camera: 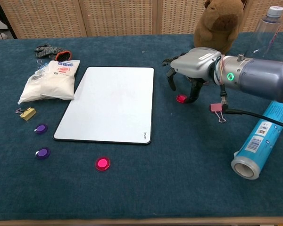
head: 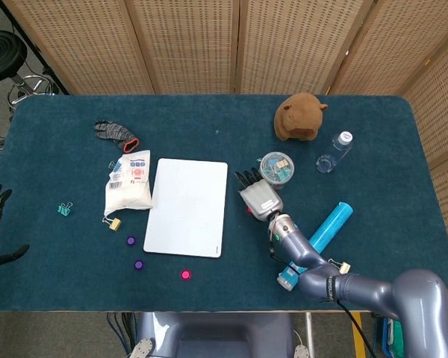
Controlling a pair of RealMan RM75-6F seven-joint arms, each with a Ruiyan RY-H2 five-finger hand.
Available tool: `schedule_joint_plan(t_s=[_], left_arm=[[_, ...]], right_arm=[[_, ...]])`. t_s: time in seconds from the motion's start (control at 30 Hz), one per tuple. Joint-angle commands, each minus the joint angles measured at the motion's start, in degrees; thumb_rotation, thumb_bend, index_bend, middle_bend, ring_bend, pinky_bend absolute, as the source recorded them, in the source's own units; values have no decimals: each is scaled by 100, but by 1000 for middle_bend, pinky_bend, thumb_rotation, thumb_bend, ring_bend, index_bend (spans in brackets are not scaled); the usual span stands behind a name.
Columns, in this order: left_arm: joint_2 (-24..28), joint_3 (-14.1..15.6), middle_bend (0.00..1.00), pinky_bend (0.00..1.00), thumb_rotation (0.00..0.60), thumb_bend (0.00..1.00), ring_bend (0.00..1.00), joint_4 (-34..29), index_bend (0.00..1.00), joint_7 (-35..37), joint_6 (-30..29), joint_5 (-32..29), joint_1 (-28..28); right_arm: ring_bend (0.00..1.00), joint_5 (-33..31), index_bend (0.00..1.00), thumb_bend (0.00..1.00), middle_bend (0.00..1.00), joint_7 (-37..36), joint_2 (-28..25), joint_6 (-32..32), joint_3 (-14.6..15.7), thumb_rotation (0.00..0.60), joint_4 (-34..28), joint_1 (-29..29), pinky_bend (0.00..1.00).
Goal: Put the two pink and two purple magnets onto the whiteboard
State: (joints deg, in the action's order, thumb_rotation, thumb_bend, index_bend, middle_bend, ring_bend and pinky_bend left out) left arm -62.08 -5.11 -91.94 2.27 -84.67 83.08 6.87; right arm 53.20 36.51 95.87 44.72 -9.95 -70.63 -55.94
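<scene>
On my counter [head: 209, 104] a brown plush animal [head: 299, 115] sits at the far side, a clear water bottle [head: 334, 151] just beside it. A blue tube [camera: 263, 141] lies nearer me, with a pink binder clip [camera: 217, 108] close by. A white bag [camera: 52, 80], a gold clip [camera: 27, 113], a teal clip [head: 64, 209] and a dark glove [head: 114, 133] lie opposite.

Bare whiteboard [camera: 108, 103] — purple magnets [camera: 41, 128] left, pink magnets [camera: 102, 164] beside it.
</scene>
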Motion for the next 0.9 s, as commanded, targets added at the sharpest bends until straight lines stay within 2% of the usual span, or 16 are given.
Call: schedule_joint_plan(t_s=[0.03, 0.9], left_arm=[[6, -1, 0, 0, 600, 18, 0, 0, 0, 8, 0, 0, 0], [25, -11, 0, 0, 600, 19, 0, 12, 0, 73, 37, -25, 15]], right_arm=[[0, -35, 416, 296, 0, 15, 8, 4, 10, 600, 0, -18, 0], [0, -330, 441, 296, 0, 90, 71, -71, 157, 600, 76, -158, 0]])
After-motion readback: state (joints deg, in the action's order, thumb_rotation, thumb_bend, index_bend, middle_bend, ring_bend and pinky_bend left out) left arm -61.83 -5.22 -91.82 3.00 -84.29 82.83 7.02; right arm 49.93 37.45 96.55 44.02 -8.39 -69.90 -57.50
